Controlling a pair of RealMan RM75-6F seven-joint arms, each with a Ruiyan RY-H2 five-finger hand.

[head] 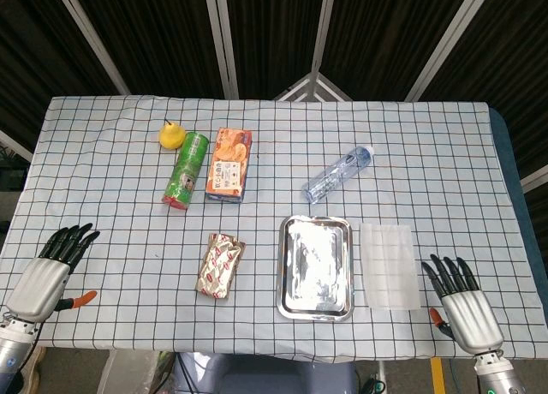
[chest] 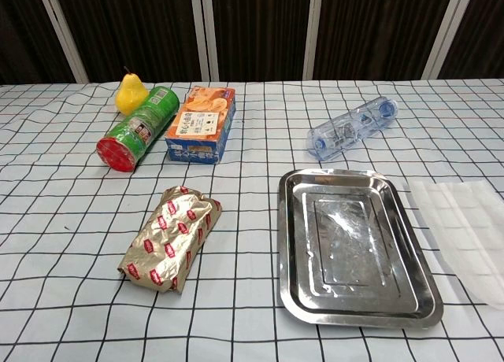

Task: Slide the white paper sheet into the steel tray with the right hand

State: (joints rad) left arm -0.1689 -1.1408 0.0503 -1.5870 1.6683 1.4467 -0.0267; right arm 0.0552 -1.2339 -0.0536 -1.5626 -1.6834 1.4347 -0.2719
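Note:
The white paper sheet (head: pixel 390 265) lies flat on the checked cloth just right of the steel tray (head: pixel 291 304); the chest view shows the sheet (chest: pixel 466 232) and the empty tray (chest: pixel 409 299) side by side, a narrow gap between them. My right hand (head: pixel 461 301) hovers open at the table's front edge, its dark fingers spread, just right of the sheet's near corner and not touching it. My left hand (head: pixel 50 270) stays open at the front left corner. Neither hand shows in the chest view.
A foil snack packet (head: pixel 220 265) lies left of the tray. Behind it are a clear plastic bottle (head: pixel 337 176), an orange biscuit box (head: pixel 229 164), a green can (head: pixel 187 170) on its side and a yellow pear (head: pixel 171 134).

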